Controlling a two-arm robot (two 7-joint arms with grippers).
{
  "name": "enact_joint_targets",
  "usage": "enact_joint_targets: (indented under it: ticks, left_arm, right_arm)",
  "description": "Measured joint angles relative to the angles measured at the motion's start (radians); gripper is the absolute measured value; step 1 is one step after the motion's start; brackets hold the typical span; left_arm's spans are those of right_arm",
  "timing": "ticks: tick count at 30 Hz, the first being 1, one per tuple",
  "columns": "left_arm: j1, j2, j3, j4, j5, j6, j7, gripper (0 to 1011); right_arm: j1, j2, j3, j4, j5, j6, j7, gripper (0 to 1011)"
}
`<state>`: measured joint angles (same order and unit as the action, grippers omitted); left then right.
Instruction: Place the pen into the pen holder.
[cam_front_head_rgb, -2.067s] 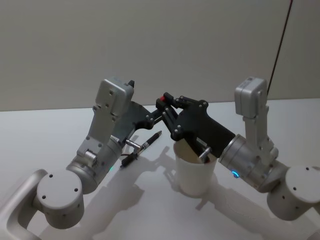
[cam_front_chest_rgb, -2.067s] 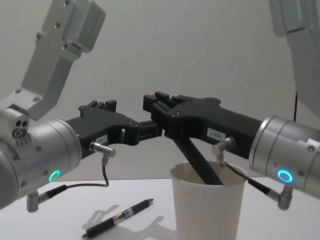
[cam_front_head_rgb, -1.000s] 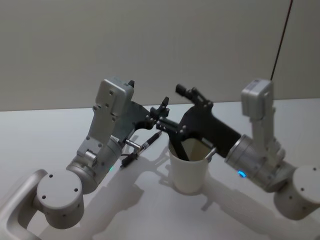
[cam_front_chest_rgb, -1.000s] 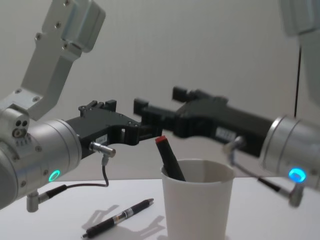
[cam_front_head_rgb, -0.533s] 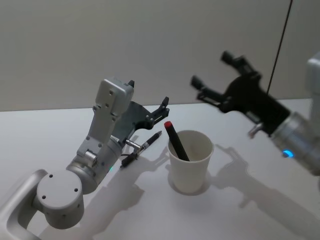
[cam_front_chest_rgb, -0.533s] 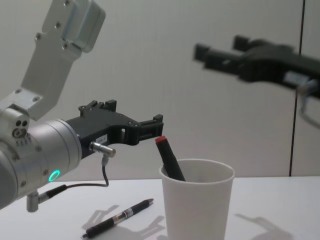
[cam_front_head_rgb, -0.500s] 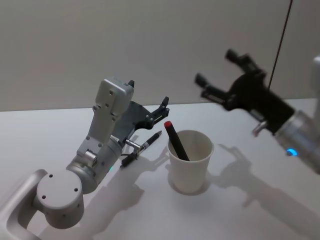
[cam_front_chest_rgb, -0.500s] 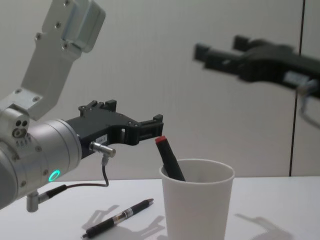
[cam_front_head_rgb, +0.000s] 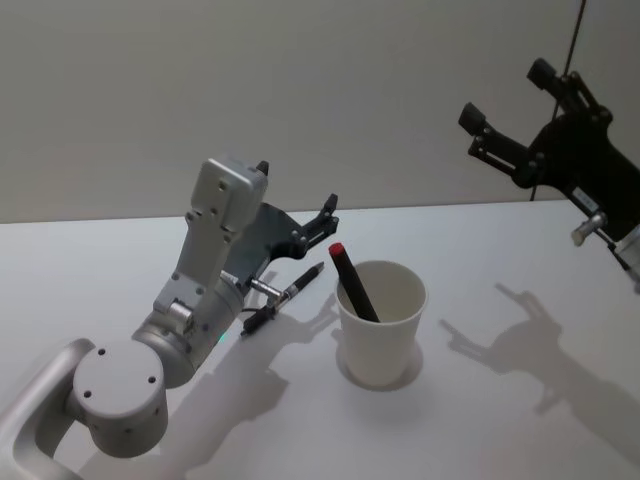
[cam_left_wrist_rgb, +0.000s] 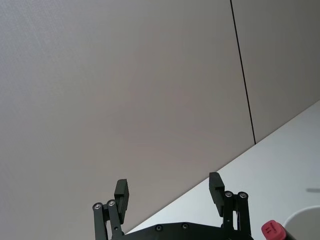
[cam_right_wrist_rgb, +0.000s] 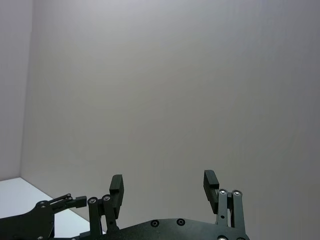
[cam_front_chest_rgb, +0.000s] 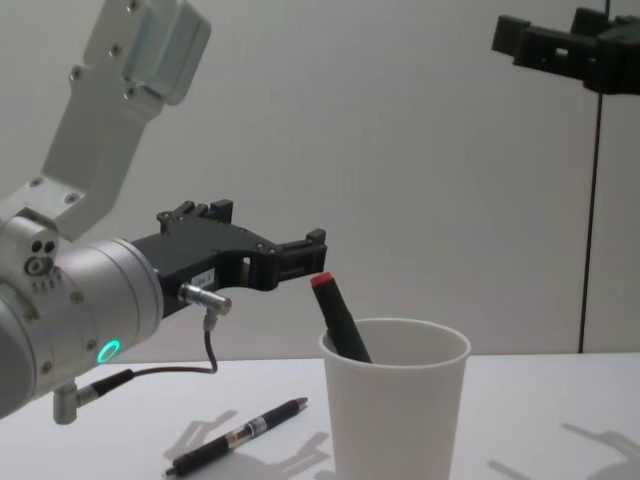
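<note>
On the table (cam_front_head_rgb: 520, 250), pen in the pen holder, both grippers empty.
White pen holder (cam_front_head_rgb: 378, 350) stands upright mid-table; a black pen (cam_front_head_rgb: 355, 292) with a red cap leans inside it, cap end sticking up over the rim on the left. Second pen (cam_front_head_rgb: 300, 283) lies flat on the table just left of the cup, apart from it. Left gripper (cam_left_wrist_rgb: 169, 189) hovers above that loose pen, near the cup, fingers spread wide, gripping nothing. Right gripper (cam_front_head_rgb: 507, 95) is up high, well apart to the right of the cup, fingers also wide apart, nothing between them.
</note>
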<state>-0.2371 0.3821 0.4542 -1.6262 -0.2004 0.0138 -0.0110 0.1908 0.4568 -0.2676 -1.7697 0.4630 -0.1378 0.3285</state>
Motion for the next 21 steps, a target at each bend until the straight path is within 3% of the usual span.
enact_joint_targets:
  ticks: [7,21]
  left_arm:
    - [0.0,0.0,0.0,0.0,0.0,0.0,0.0,1001]
    - [0.0,0.0,0.0,0.0,0.0,0.0,0.0,1001]
  right_arm:
    - [-0.025,-0.014,0.005,0.0,-0.02,0.02,-0.031,1001]
    - [-0.147,-0.086,0.031,0.002,-0.125,0.123,-0.188,1001]
